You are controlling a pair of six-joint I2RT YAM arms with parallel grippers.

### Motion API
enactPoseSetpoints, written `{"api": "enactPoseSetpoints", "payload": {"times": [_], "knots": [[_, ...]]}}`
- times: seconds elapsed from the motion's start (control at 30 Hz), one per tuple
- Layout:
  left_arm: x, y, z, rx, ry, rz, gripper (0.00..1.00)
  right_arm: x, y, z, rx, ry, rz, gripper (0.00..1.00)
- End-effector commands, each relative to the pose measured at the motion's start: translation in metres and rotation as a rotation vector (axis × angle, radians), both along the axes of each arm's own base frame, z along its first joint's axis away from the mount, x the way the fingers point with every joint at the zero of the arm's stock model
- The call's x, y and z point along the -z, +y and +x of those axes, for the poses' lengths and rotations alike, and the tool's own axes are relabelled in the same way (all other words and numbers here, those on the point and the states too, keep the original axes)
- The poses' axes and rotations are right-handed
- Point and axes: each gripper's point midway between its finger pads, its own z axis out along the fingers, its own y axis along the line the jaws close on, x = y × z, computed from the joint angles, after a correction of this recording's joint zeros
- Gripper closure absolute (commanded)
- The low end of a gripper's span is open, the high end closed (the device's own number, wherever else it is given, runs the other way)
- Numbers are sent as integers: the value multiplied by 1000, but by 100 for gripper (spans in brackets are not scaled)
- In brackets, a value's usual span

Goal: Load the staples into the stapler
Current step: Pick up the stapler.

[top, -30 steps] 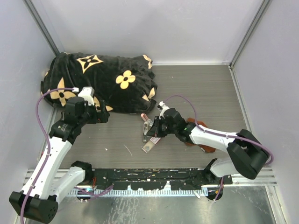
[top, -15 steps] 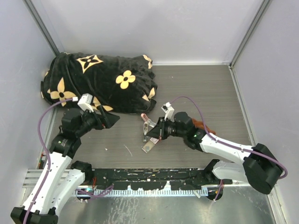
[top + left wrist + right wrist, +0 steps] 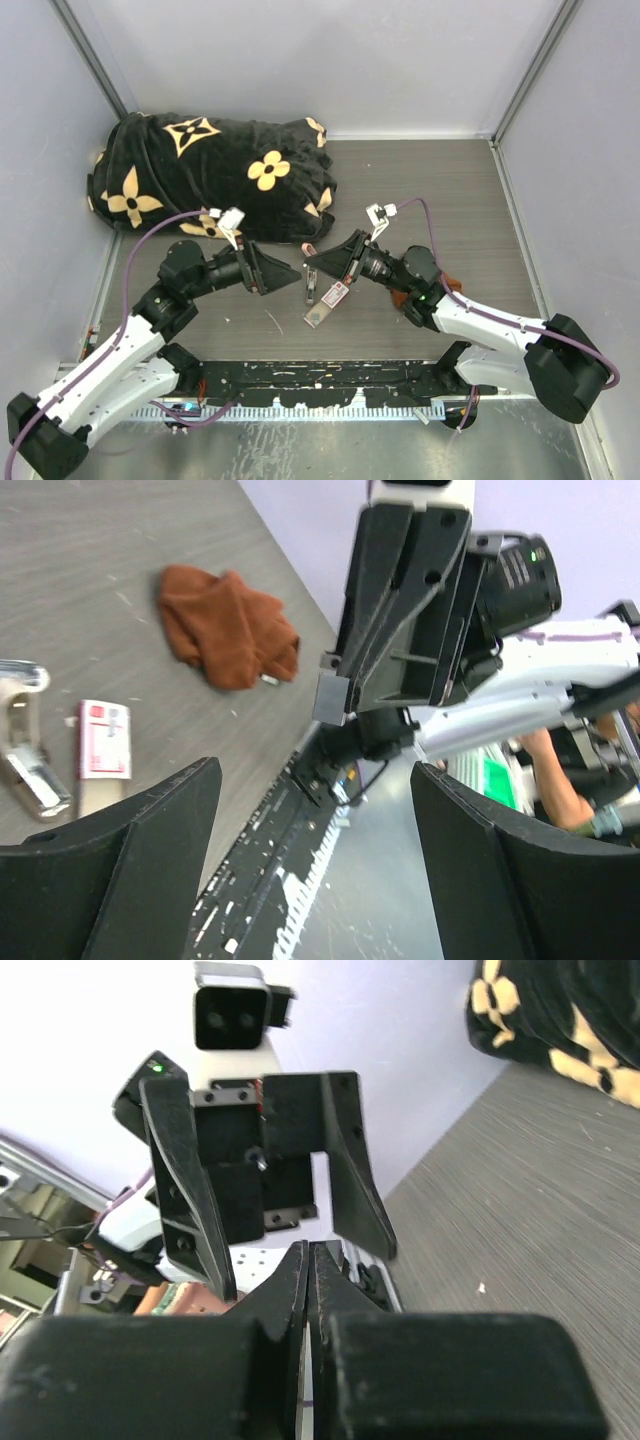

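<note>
No legible text, number or brand in any view.

Staple box (image 3: 335,293): small, white, with a red-pink label at one end. From the top view the label is a colour patch only. In the left wrist view the box (image 3: 104,740) shows faint marks on the red area, too blurred to read.

Black blanket (image 3: 215,165): repeating yellow flower and four-point star motifs. No letters can be made out among them.

1. You get the stapler (image 3: 25,730) cut off at the left wrist view's edge.
2. From above, the right arm (image 3: 480,315) hides most of the brown cloth (image 3: 449,279).
3. You cannot read the staples box (image 3: 335,294) label: too small.
</note>
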Motion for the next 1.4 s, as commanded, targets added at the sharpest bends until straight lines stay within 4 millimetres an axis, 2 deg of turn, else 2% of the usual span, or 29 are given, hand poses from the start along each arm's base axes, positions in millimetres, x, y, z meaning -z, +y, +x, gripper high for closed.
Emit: {"api": "enactPoseSetpoints", "payload": {"times": [0.0, 0.3, 0.63, 1.1, 1.37], "knots": [[-50, -24, -16, 118, -161, -87, 23, -58, -8, -13, -38, -115, 184, 99], [-52, -31, -13, 124, -140, -97, 40, -57, -6, -19, -74, -122, 193, 99], [-60, -34, -16, 151, -148, -126, 44, -53, -5, -19, -81, -124, 176, 100], [-62, -35, -12, 136, -143, -147, 66, -52, -3, -21, -103, -115, 172, 99], [-61, -34, -15, 142, -141, -151, 75, -49, 0, -17, -101, -64, 169, 99]]}}
